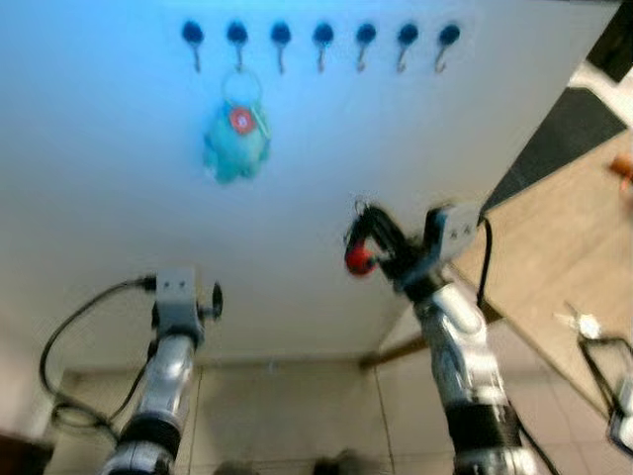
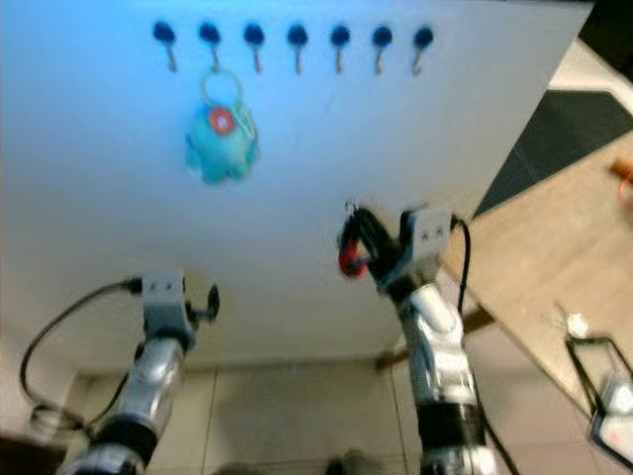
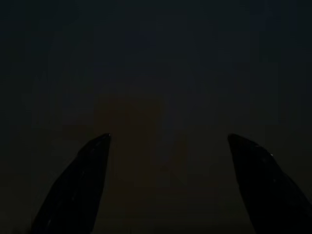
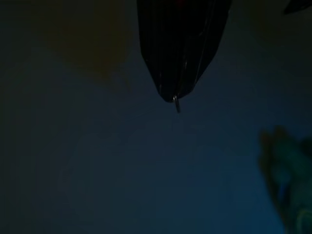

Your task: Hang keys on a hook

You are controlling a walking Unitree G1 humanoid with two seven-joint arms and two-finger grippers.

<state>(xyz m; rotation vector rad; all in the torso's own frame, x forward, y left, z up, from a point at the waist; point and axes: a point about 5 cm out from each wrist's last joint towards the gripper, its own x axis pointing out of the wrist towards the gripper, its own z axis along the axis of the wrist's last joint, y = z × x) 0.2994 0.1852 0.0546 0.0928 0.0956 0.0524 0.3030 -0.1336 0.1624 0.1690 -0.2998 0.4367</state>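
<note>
Two black fingers of the right gripper (image 1: 368, 245) pinch a small red key fob (image 1: 359, 260), held low before the white wall board (image 1: 99, 198). The row of seven dark-knobbed metal hooks (image 1: 322, 45) lies above and ahead; the free ones hang straight up from the fob. A teal plush keyring (image 1: 236, 143) fills the second hook. The left gripper (image 1: 213, 300) is in motion lower down, its fingers spread wide
</note>
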